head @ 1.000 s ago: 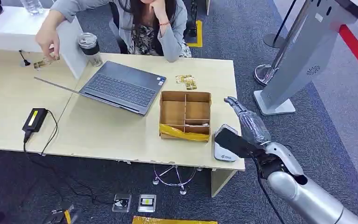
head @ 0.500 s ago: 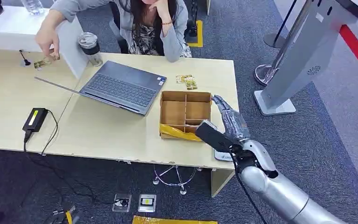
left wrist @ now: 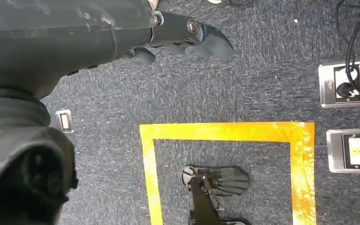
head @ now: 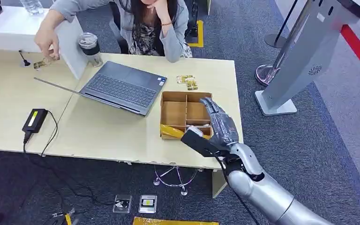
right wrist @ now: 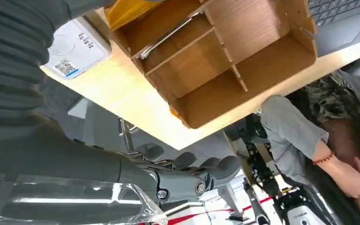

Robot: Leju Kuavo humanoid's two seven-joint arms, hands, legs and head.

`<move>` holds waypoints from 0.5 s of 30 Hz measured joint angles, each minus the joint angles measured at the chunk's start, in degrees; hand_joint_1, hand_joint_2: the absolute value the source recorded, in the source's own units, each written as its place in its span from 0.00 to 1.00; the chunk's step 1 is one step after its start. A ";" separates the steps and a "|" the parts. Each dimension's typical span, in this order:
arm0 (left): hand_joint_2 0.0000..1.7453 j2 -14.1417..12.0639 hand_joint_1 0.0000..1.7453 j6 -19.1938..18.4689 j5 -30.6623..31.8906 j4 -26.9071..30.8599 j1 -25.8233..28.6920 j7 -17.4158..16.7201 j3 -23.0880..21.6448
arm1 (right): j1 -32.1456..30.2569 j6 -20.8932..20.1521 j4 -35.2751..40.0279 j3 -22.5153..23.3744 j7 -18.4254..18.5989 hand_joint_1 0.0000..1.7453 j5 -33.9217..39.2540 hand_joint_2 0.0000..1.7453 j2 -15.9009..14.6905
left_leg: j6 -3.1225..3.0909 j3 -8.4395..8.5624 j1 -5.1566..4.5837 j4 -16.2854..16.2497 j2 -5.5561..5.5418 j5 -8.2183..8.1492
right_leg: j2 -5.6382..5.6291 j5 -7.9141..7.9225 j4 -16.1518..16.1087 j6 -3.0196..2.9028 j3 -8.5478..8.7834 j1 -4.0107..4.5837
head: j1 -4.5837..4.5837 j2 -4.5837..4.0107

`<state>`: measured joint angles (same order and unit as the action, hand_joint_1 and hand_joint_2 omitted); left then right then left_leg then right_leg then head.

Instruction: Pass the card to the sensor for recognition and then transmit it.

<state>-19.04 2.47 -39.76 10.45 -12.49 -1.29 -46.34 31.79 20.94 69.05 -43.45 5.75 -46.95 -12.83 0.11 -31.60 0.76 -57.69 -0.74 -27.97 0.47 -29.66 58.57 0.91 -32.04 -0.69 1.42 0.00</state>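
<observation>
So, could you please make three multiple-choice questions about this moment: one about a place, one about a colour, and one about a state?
1. Where is the right hand?
A. over the black charger
B. over the wooden box
C. over the drinking cup

2. What colour is the tape on the box's near edge?
A. yellow
B. blue
C. green

3. In what state is the laptop?
A. shut
B. standing on its side
C. open

Answers: 1 B, as the head view shows the hand above the box's compartments. 2 A, as the strip along the near wall is yellow. 3 C, as its keyboard is in plain sight.
</observation>
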 joint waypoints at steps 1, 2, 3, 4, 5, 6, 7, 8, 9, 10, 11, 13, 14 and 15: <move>0.00 0.00 0.00 0.04 0.02 0.00 0.00 0.00 0.00 | 0.02 0.31 -0.51 -0.11 -0.11 0.00 -0.57 1.00 0.42 | 0.00 0.00 0.00 0.00 0.00 0.00 | 0.00 0.00 0.00 0.00 0.00 0.00 | 0.00 0.00; 0.00 0.00 0.00 0.11 0.11 0.00 0.00 0.02 0.00 | 0.06 0.81 -1.21 -0.15 -0.20 0.00 -1.49 1.00 0.79 | 0.00 0.00 0.00 0.00 0.00 0.00 | 0.00 0.00 0.00 0.00 0.00 0.00 | 0.00 0.00; 0.00 0.00 0.00 0.20 0.15 0.00 -0.01 0.02 0.00 | 0.12 1.27 -1.75 -0.22 -0.28 0.00 -2.21 1.00 1.05 | 0.00 0.00 0.00 0.00 0.00 0.00 | 0.00 0.00 0.00 0.00 0.00 0.00 | 0.00 0.00; 0.00 0.02 0.00 0.42 0.15 0.00 -0.04 0.02 0.00 | 0.24 1.75 -2.47 -0.31 -0.28 0.00 -3.09 1.00 1.36 | 0.02 0.01 0.00 0.00 0.00 0.01 | -0.01 0.00 0.00 0.00 -0.01 0.00 | 0.00 0.00; 0.00 0.02 0.00 0.57 0.22 0.00 -0.07 0.04 0.00 | 0.24 2.23 -2.93 -0.35 -0.28 0.00 -4.05 1.00 1.55 | 0.02 0.01 0.00 0.00 0.00 0.02 | -0.01 0.00 0.00 0.00 -0.01 0.00 | 0.00 0.00; 0.00 0.02 0.00 0.59 0.33 0.00 -0.07 0.07 0.00 | 0.24 2.69 -3.39 -0.44 -0.28 0.00 -5.01 1.00 1.64 | 0.02 0.01 0.00 0.00 0.00 0.02 | -0.01 0.00 0.00 0.00 0.00 0.00 | 0.02 0.00; 0.00 0.02 0.00 0.59 0.42 0.00 -0.09 0.07 0.00 | 0.23 3.08 -3.78 -0.57 -0.26 0.00 -5.86 1.00 1.66 | 0.02 0.01 0.00 0.00 0.00 0.02 | -0.01 0.00 0.00 0.00 0.00 0.00 | 0.00 0.00; 0.00 0.02 0.00 0.59 0.42 0.00 -0.10 0.07 0.00 | 0.23 3.19 -4.18 -0.59 -0.26 0.00 -6.39 1.00 1.71 | 0.02 0.01 0.00 0.00 0.00 0.02 | -0.01 0.00 0.00 0.00 0.00 0.00 | 0.02 0.00; 0.00 0.02 0.00 0.59 0.42 0.00 -0.10 0.07 0.00 | 0.24 3.21 -4.61 -0.59 -0.24 0.00 -6.80 1.00 1.86 | 0.02 0.01 0.00 0.00 0.00 0.02 | -0.02 0.00 0.00 0.00 0.00 0.00 | 0.02 0.00; 0.00 0.02 0.00 0.68 0.42 -0.02 -0.10 0.07 0.00 | 0.24 3.24 -5.21 -0.59 -0.20 0.00 -7.30 1.00 2.10 | 0.02 0.01 0.00 0.00 0.04 0.02 | -0.05 0.00 0.00 0.00 0.00 0.00 | 0.02 0.00; 0.00 0.02 0.00 0.70 0.42 0.00 -0.11 0.07 0.00 | 0.23 3.24 -5.64 -0.61 -0.20 0.00 -7.63 1.00 2.28 | 0.02 0.01 0.00 0.00 0.04 0.01 | -0.06 0.00 0.00 0.00 -0.01 0.00 | 0.00 0.00; 0.00 0.02 0.00 0.72 0.42 0.00 -0.14 0.07 0.00 | 0.28 3.24 -6.45 -0.61 -0.09 0.00 -8.22 1.00 2.65 | 0.02 0.01 0.00 0.00 0.04 0.01 | -0.06 0.00 0.00 0.00 -0.01 0.00 | 0.00 0.00; 0.00 0.02 0.00 0.72 0.42 0.00 -0.14 0.07 0.00 | 0.31 3.21 -6.89 -0.61 -0.02 0.00 -8.55 1.00 2.89 | 0.02 0.01 0.00 0.00 0.04 0.01 | -0.06 0.00 0.00 0.00 -0.01 0.00 | 0.00 0.00; 0.00 0.02 0.00 0.70 0.42 0.00 -0.14 0.07 0.00 | 0.36 3.19 -7.39 -0.61 0.13 0.00 -8.81 1.00 3.08 | 0.02 0.01 0.00 0.00 0.04 0.01 | -0.06 0.00 0.00 0.00 -0.01 0.00 | 0.00 0.00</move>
<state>-19.02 3.17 -39.34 10.45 -12.62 -1.22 -46.34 32.15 24.13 61.66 -44.06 5.88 -55.76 -9.75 0.13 -31.59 0.77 -57.69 -0.70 -27.96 0.41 -29.65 58.58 0.91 -32.05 -0.69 1.42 0.00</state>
